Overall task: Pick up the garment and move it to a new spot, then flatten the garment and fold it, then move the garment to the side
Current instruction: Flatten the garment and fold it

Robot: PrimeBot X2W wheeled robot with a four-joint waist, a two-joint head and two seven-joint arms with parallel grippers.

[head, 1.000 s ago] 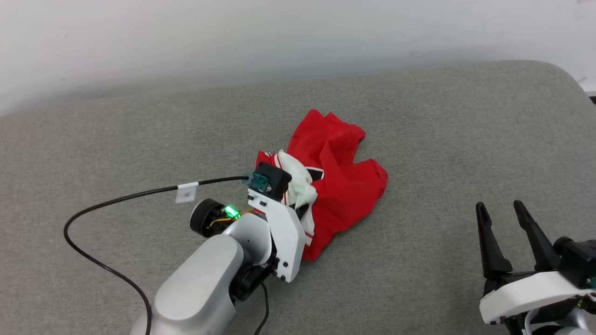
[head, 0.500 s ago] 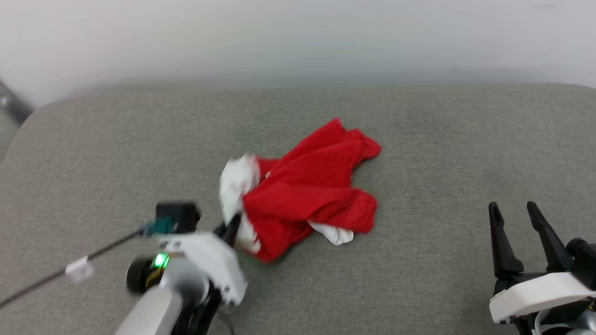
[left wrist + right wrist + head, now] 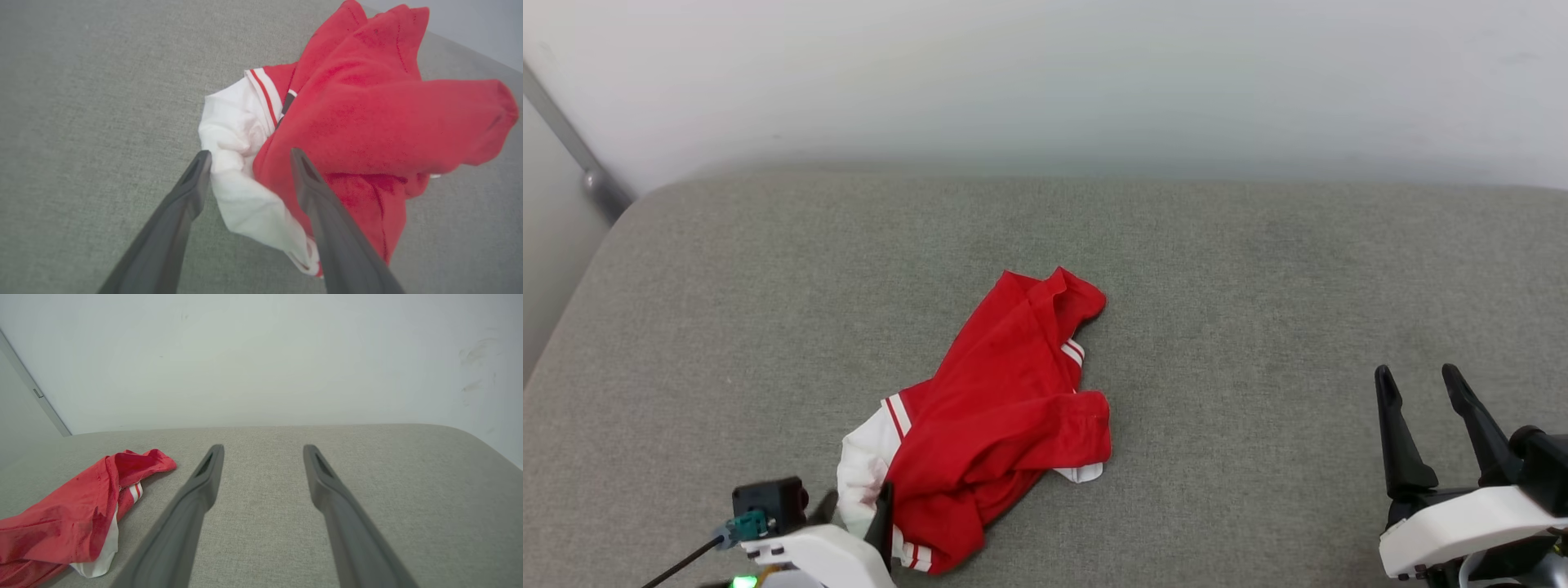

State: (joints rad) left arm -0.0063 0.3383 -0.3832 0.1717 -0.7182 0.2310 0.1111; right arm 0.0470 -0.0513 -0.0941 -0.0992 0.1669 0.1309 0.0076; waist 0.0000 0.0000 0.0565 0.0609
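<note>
Grey-black and spread wide, the left gripper straddles the garment without clasping it. The shirt lies crumpled on the grey cushion, but the move isn't done yet. Well apart, the right gripper waits, likewise spread and empty.

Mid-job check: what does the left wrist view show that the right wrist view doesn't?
Left wrist view: the left gripper, open, with the garment's white sleeve between its fingers, and a bit of black lettering by the striped trim. Right wrist view: the right gripper, open above bare cushion, plus the wall and a grey rail at the left. Both: the crumpled red garment lying on the grey cushion.
</note>
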